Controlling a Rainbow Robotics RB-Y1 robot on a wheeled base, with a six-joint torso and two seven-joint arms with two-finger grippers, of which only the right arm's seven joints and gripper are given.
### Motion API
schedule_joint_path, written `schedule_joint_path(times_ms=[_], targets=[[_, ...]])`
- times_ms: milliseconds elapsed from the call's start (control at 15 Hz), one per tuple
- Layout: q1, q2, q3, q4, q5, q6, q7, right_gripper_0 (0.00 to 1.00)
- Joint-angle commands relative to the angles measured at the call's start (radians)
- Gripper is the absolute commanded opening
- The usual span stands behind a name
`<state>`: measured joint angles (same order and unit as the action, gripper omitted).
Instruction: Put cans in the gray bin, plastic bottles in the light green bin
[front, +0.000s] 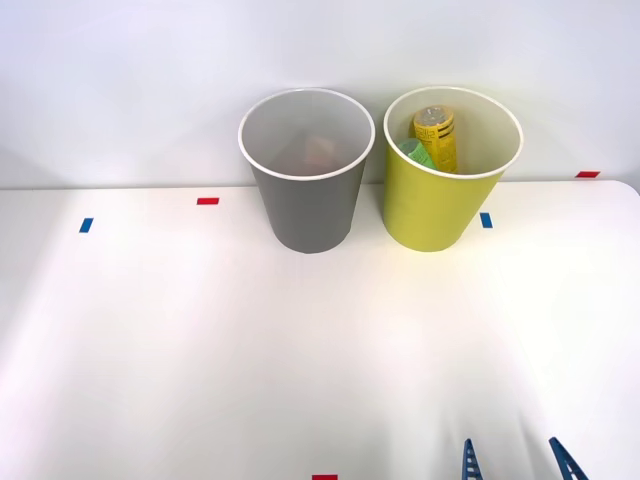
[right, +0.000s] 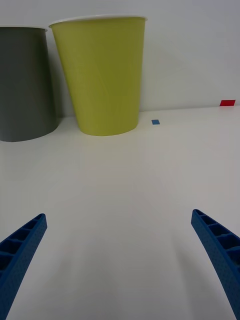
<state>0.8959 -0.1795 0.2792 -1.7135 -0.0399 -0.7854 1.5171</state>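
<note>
Front view takes in the white table (front: 200, 340) first, broad and bare apart from small red and blue tape marks. At its far edge, against the wall, stand the two bins side by side, close but apart: the gray bin (front: 305, 205) on the robot's left, the light green bin (front: 435, 205) on its right.

Inside the light green bin the yellow bottle (front: 436, 138) leans against the far wall with a smaller green item (front: 416, 153) beside it. Something pale and pinkish lies low in the gray bin, possibly a can, though it is too faint to name.

Nearest the robot, the right gripper (front: 516, 462) hangs at the near edge of the table, its blue ribbed fingers (right: 22, 245) spread wide with nothing between them (the wrist view sees only bare tabletop in the gap).

With no loose can or bottle left on the table, the sorting looks finished or close to it, and the step in hand is likely a retreat to rest. Done well, that means keeping the fingers clear of the surface and pulling back along the near side, well away from both white rims.

Room is generous: the whole middle of the table is open, and the bins sit far forward, so only the table's near edge needs minding.
</note>
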Motion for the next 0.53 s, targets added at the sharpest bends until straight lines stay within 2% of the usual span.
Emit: schedule_joint_path(times_ms=[67, 533], targets=[[0.000, 0.000, 0.000, 0.000, 0.000, 0.000, 0.000, 1.00], [0.000, 0.000, 0.000, 0.000, 0.000, 0.000, 0.000, 1.00]])
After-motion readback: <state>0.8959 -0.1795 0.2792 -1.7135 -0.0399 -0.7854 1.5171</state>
